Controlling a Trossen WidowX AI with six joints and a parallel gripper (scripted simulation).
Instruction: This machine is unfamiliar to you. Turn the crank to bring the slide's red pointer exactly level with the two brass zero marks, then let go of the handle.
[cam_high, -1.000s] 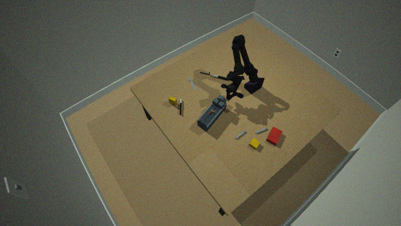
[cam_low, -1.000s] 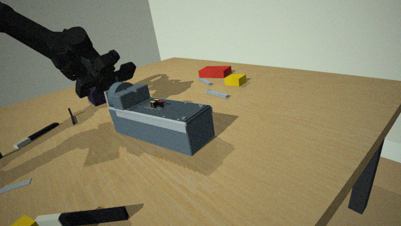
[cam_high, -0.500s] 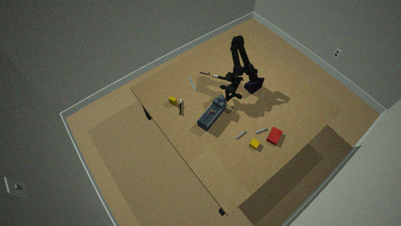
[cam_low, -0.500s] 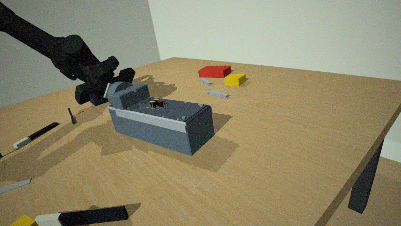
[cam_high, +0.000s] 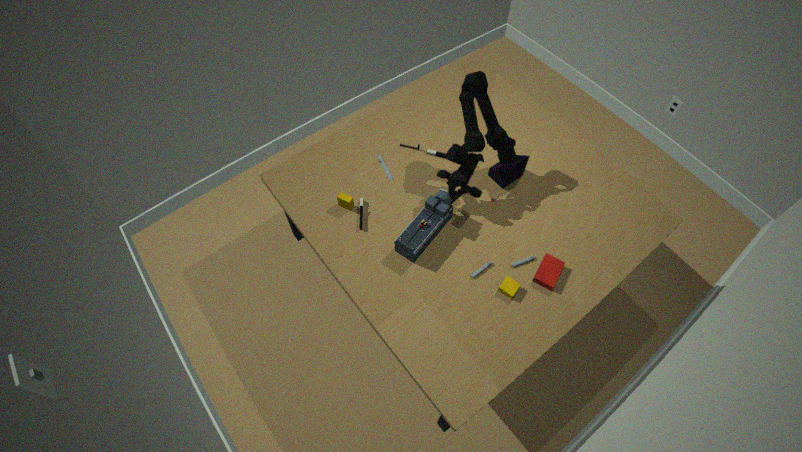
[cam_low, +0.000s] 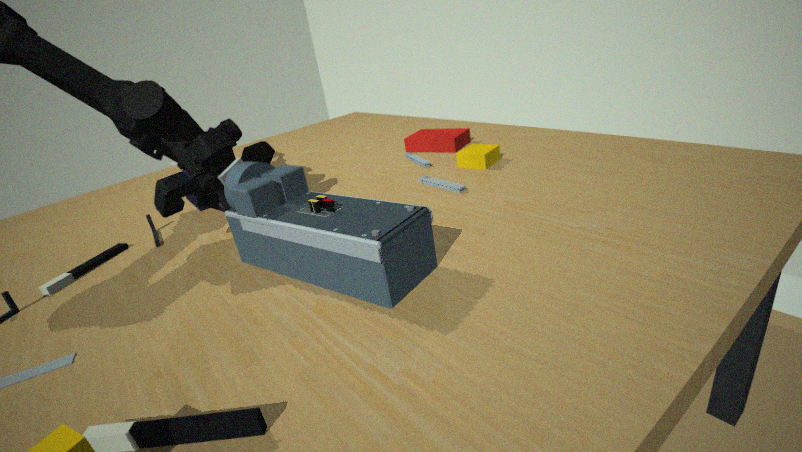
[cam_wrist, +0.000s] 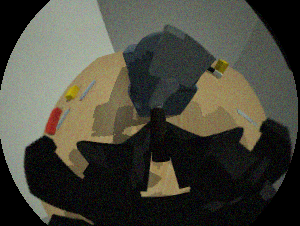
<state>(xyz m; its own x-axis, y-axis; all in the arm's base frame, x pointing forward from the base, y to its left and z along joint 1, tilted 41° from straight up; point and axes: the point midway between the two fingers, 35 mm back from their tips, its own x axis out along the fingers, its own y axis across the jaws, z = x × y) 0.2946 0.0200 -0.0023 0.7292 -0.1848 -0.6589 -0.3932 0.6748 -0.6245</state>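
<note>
The machine is a long slate-blue box with a raised housing at the arm's end. On its top, the small red pointer shows close beside the brass marks; in the exterior view it appears slightly toward the box's far end from them. The exact offset is too small to tell. My gripper is at the crank end and is shut on the dark crank handle. In the exterior view the housing hides the fingertips and handle.
A red block and a yellow block lie to one side with two grey bars. Another yellow block and a black-and-white bar lie on the other side.
</note>
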